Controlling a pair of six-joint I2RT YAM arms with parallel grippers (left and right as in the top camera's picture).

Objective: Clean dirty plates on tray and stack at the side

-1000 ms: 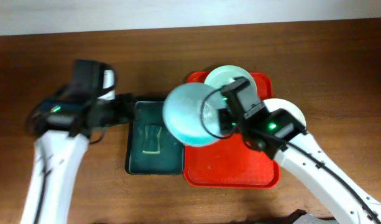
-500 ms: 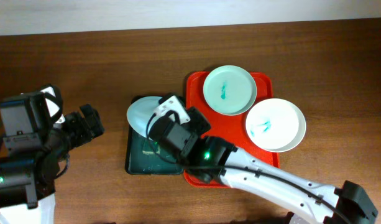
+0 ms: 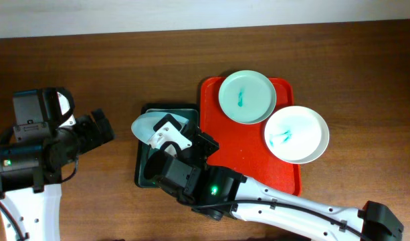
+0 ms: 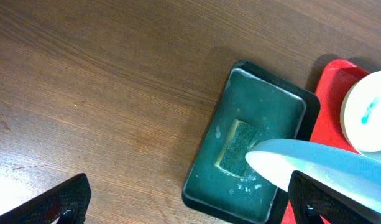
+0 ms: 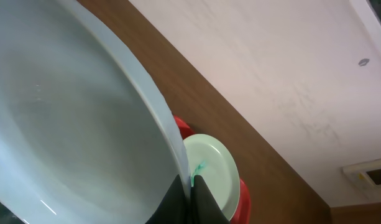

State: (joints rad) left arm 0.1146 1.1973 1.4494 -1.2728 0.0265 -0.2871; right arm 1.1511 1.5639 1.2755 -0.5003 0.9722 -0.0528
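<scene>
Right arm [image 3: 278, 201] is stretching across the counter [image 3: 124, 60] from 5 o'clock toward 10 o'clock. The right claw [image 5: 191, 196] is clamping the rim of the pale blue plate [image 3: 146, 126], which is hanging tilted above the 12 o'clock end of the dark green tray [image 3: 139, 161] and its sponge [image 4: 237, 146]. Left arm [image 3: 24, 161] is sitting at the counter's 9 o'clock side, left claw [image 3: 108, 127] pointing toward 3 o'clock, fingers spread wide, gripping nothing. Mint green plate [image 3: 247, 96] is lying at the red tray's [image 3: 245, 161] 12 o'clock end; white plate [image 3: 296, 134] is overhanging its 3 o'clock rim.
</scene>
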